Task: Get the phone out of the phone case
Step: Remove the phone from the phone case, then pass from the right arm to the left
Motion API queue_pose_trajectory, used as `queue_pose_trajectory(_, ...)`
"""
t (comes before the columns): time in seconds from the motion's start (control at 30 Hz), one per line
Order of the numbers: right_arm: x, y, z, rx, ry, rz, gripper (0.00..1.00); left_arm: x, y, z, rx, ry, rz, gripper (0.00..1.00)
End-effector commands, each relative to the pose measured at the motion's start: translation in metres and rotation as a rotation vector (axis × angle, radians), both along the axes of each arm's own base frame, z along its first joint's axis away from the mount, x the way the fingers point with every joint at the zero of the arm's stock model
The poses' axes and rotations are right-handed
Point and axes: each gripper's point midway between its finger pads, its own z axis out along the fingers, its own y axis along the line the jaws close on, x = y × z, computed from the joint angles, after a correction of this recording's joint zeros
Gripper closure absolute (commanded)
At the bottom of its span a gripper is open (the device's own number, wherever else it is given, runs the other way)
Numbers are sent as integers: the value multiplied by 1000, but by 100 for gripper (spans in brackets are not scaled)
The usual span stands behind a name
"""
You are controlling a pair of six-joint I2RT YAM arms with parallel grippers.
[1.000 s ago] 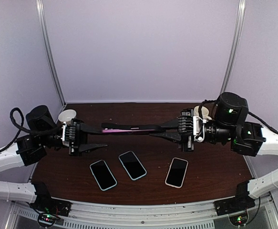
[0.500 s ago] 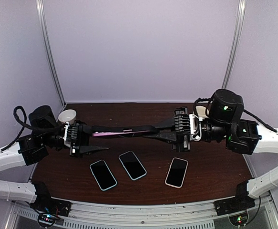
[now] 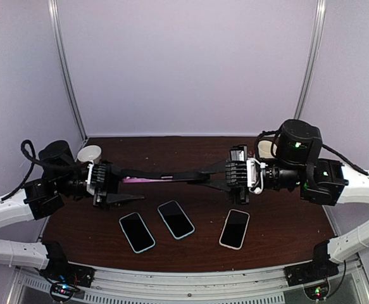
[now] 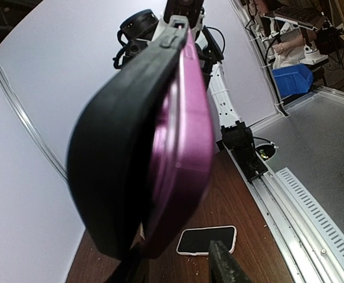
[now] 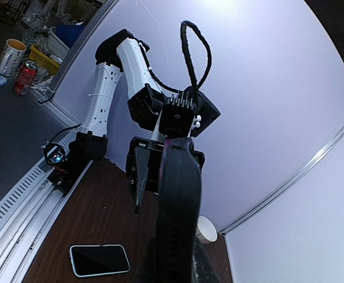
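Mid-air over desk [image 3: 285, 244] centre: black phone case [image 4: 115, 153] with pink phone [image 4: 189, 135] partly inside, case lip peeled off along one side. Spans between both arms, well above three loose phones [image 3: 176, 219] lying toward the near edge. Open room up to the far wall. Grip: right fingers [image 3: 204, 177] clamped on phone case end; left fingers [image 3: 133, 182] spread, near one clear of phone. White cup [image 3: 89, 154] far left, contents not visible. Versus a second ago: right arm shifted left, held pair at about the same height.
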Motion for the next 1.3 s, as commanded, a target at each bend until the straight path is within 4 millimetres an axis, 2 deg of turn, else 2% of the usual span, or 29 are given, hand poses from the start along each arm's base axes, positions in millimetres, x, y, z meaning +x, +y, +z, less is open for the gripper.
queue_pose_trajectory(0.0,23,4,-58,-200,24,-116,100,-12,6,36,-117,-79,-33,62)
queue_pose_trajectory(0.17,25,5,-76,-272,26,-127,100,-5,6,37,-117,-67,7,62)
queue_pose_trajectory(0.43,27,7,-92,-316,58,-143,100,10,7,42,-135,-61,100,58)
queue_pose_trajectory(0.67,26,7,-107,-347,95,-139,100,21,15,51,-183,-76,193,46)
queue_pose_trajectory(0.87,30,9,-108,-337,88,-161,100,18,15,50,-183,-80,179,45)
queue_pose_trajectory(0.93,34,9,-99,-297,76,-180,100,19,13,46,-167,-83,176,45)
queue_pose_trajectory(1.07,39,6,-79,-217,62,-218,100,19,10,39,-128,-88,162,54)
queue_pose_trajectory(1.27,38,7,-66,-171,65,-211,100,15,6,35,-115,-87,127,73)
